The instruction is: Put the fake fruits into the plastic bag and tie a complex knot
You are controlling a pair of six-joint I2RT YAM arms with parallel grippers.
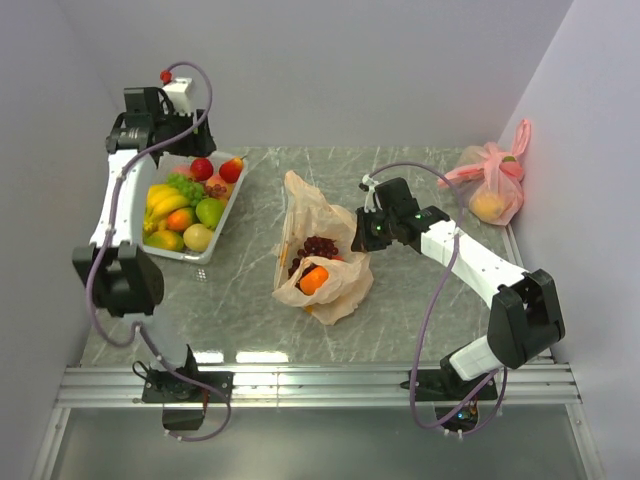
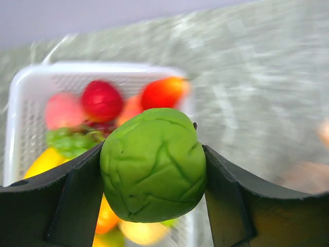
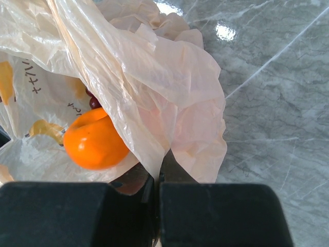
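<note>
Well, my left claw (image 2: 153, 154) is grasping a lumpy green fruit (image 2: 154, 177), one finger pressed to each flank. It hangs above the white basket (image 2: 92, 68), where the other fruits (image 1: 185, 212) lie heaped at the left of the bench (image 1: 420, 300). My right claw (image 3: 158, 177) is clenched on the bag (image 3: 154, 77), pinching a fold of its rim. The bag sits slumped mid-bench with an orange (image 3: 95, 144) and dark grapes (image 1: 320, 245) already inside. I cannot tell how wide its mouth gapes.

I judge these fruits to be hollow plastic: light, stiff and unlikely to bruise. They are glossy, though, so a round one could squirt out from between flat fingers. I would take each across its widest part, as with this green one, whose creases give the fingers some bite. Bananas I would take across the middle, and grapes by the bulk of the bunch.

The bag is the awkward thing. It is thin, floppy and crinkly, keeps no shape of its own, and may tear under a hard tug. The rim is the place to hold it for now, and the handles later for the knot, which is not yet begun.
</note>
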